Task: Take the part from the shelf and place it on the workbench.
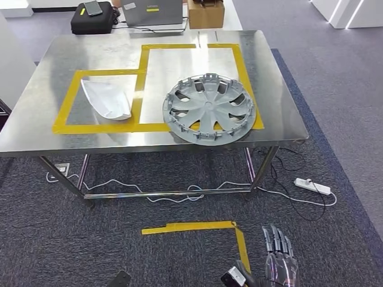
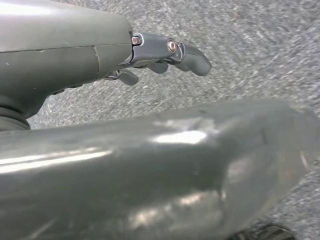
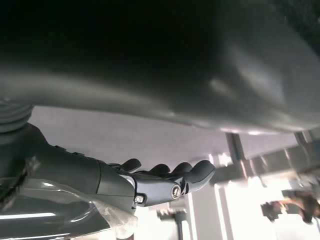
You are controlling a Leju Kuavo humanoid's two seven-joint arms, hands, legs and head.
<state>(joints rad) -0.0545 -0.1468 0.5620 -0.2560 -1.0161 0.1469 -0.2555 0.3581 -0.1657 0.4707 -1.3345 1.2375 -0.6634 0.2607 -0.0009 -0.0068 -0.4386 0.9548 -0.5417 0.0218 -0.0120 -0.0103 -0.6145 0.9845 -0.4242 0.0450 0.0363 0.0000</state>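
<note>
The grey wheel cover (image 1: 209, 108), judged light, stiff and slick, lies at centre right on the tabletop (image 1: 280, 113); the rim is the likeliest hold. Right hand (image 1: 279, 258) and left hand (image 2: 166, 55): fingers apart, nothing held.

- Workbench (image 1: 280, 101): steel top, near edge faces the robot, open approach from the front.
- Wheel cover (image 1: 209, 108) lies flat at the front right, over the yellow tape outline (image 1: 151, 51); blocks a low pass there.
- White curved part (image 1: 107, 99) sits in the left taped box, well apart from the wheel cover; bare steel between them.
- Back half of the top bare up to the far edge.
- Right hand (image 1: 279, 261) low over carpet, fingers spread, holding nothing.
- Left hand (image 2: 158, 55) over carpet, fingers apart.
</note>
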